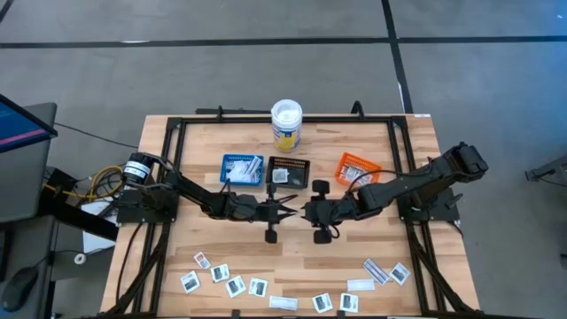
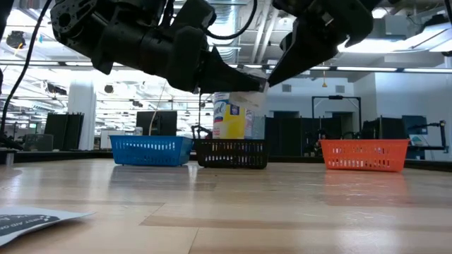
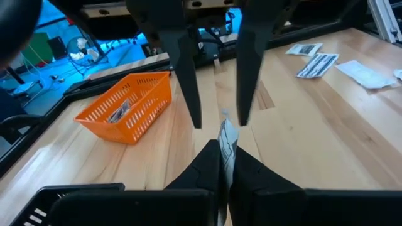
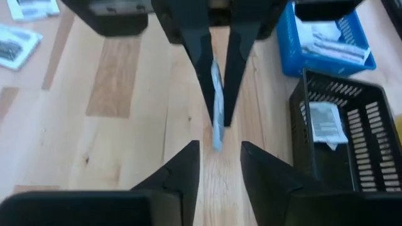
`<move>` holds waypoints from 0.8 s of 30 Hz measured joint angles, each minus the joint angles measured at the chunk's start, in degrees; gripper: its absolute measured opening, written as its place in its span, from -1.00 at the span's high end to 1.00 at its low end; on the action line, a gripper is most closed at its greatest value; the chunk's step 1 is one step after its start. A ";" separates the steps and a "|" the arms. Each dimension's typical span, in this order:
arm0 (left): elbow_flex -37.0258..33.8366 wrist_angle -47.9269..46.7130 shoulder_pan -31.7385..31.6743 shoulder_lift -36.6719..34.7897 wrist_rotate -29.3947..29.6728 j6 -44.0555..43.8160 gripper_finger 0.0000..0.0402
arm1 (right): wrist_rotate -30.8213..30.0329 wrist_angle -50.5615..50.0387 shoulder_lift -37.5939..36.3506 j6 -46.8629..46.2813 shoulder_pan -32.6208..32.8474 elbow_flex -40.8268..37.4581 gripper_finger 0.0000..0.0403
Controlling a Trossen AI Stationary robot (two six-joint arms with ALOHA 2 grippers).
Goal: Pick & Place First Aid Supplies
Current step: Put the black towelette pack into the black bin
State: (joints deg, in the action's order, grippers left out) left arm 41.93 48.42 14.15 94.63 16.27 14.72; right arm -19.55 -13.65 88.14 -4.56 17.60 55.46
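Two robot arms meet mid-counter (image 1: 416, 266), passing one first aid packet (image 3: 226, 139) between them.

The left gripper (image 1: 285, 210) pinches the packet upright so the right gripper (image 1: 307, 212), fingers parted, can take it; blue tray (image 1: 241, 169), black tray (image 1: 289, 173), orange tray (image 1: 355, 167) wait beyond.

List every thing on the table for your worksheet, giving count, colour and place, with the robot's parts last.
table: one, pale wood, under everything
tub: one, white lid and yellow label, middle of the far edge
blue tray, black tray, orange tray: one each, in a row in front of the tub, with packets inside
loose packets: about eleven, mostly white, along the near edge
held packet: one, white, in the air mid-table
left gripper: dark, shut on the held packet
right gripper: dark, open, facing the left gripper
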 joint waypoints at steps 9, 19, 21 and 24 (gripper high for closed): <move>0.00 2.97 0.00 0.00 0.00 -0.02 0.95 | 0.02 3.58 0.04 0.61 -0.52 0.00 0.48; -0.04 2.52 0.06 0.00 -0.28 -0.01 0.94 | -0.23 2.96 0.04 5.86 0.48 0.00 0.95; -0.04 2.50 0.09 0.00 -0.42 0.00 0.95 | -0.38 2.97 0.04 6.02 0.74 0.00 0.97; -0.04 2.40 0.06 0.00 -0.33 -0.01 0.94 | -0.41 2.83 0.04 6.23 0.70 0.00 0.99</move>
State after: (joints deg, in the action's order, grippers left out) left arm 41.89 50.82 14.21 94.63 15.94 14.71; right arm -19.96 -10.82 88.18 1.67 18.31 55.46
